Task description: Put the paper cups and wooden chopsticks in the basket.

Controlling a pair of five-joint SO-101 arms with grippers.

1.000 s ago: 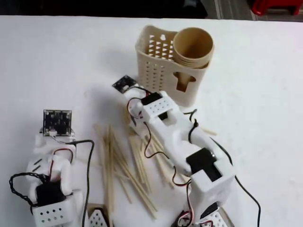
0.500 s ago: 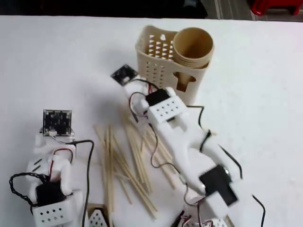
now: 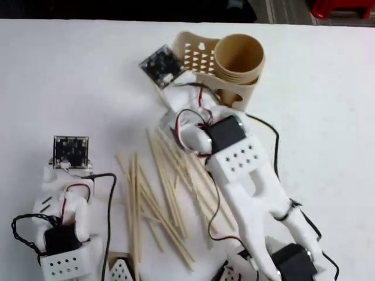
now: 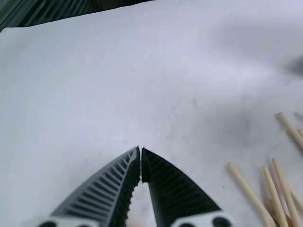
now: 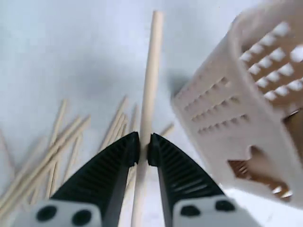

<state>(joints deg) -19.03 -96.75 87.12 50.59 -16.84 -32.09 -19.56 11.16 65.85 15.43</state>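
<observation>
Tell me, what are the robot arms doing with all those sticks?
The right gripper is shut on one wooden chopstick, holding it next to the basket. The paper cups are already stacked inside the basket. Lots more chopsticks lie scattered on the table. The left gripper is shut and empty, low over the table.

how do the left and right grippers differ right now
The right gripper is shut on a chopstick; the left gripper is shut on nothing. The right gripper is beside the basket; the left gripper is over bare table. Both are black, with jaws closed.
</observation>
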